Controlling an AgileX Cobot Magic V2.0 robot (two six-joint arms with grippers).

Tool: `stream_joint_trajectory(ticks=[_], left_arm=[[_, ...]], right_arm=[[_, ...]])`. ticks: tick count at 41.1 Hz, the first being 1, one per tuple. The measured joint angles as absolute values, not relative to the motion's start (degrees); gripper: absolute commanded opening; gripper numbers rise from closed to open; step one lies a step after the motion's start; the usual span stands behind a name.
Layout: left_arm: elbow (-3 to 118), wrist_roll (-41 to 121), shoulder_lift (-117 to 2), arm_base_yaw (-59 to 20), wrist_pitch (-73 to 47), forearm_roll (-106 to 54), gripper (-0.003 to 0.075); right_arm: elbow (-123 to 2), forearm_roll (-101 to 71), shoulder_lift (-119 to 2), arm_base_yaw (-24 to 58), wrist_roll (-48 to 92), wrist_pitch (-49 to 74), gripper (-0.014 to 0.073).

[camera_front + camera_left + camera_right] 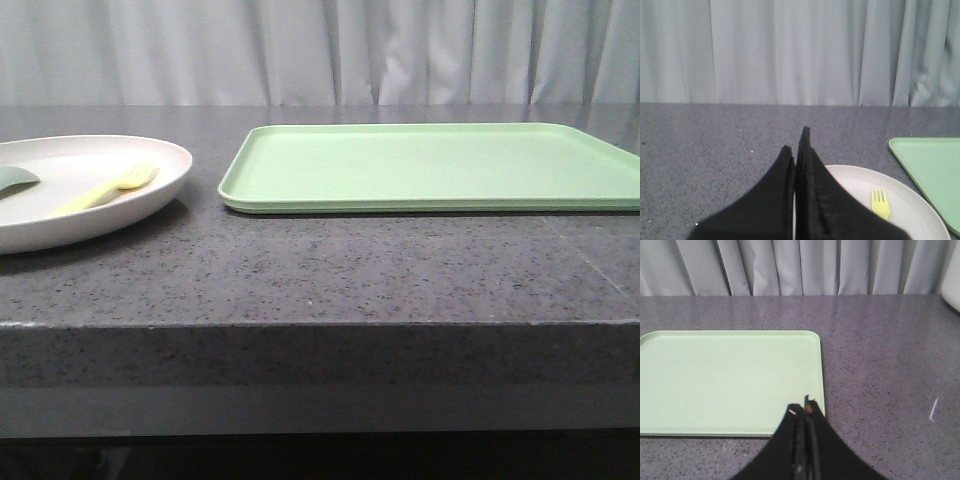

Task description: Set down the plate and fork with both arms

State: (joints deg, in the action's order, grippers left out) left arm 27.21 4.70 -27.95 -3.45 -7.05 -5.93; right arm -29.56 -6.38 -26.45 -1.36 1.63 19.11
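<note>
The cream plate (90,190) rests on the left of the dark counter, cut off by the front view's left edge. A pale-yellow fork (105,190) lies inside it, tines toward the tray. In the left wrist view the plate (920,210) and fork (880,204) sit just past my left gripper (796,145), whose black fingers are pressed together with nothing between them. My right gripper (803,407) is shut and empty too, hovering over the near corner of the light-green tray (730,380). Neither gripper appears in the front view.
The light-green rectangular tray (430,165) lies flat to the right of the plate. A grey-green curved utensil piece (15,180) sits in the plate at its left side. Grey curtains hang behind the counter. The counter's front edge (320,322) runs across the front view.
</note>
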Motion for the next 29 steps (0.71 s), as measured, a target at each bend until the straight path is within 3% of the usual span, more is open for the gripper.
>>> stream_joint_trajectory(ticks=[6, 9, 12, 18, 20, 24, 29], left_arm=[[28.70, 4.70, -33.30, -3.45, -6.98, -5.89, -0.0017], [28.68, 4.70, -34.70, -3.45, -6.63, -5.80, 0.0013], [28.68, 4.70, -35.54, -3.45, -6.54, -5.80, 0.0109], [28.72, 4.70, -36.02, -3.45, -5.25, -5.80, 0.0473], [28.72, 4.70, -36.12, -3.45, -5.02, -5.80, 0.0549], [28.72, 4.70, -36.12, -3.45, -4.98, -5.76, 0.0589], [28.72, 4.70, -36.12, -3.45, -4.98, -5.76, 0.0589]], right_arm=[[-31.76, -6.38, -32.51, -1.36, 1.63, 19.11, -0.0058], [-31.76, -6.38, -33.45, -1.36, 1.63, 19.11, 0.0010], [-31.76, -6.38, -33.71, -1.36, 1.63, 19.11, 0.0160], [-31.76, -6.38, -33.71, -1.36, 1.63, 19.11, 0.0495], [-31.76, -6.38, -33.71, -1.36, 1.63, 19.11, 0.0582], [-31.76, -6.38, -33.71, -1.36, 1.63, 19.11, 0.0646], [-31.76, -6.38, -33.71, -1.36, 1.63, 19.11, 0.0643]])
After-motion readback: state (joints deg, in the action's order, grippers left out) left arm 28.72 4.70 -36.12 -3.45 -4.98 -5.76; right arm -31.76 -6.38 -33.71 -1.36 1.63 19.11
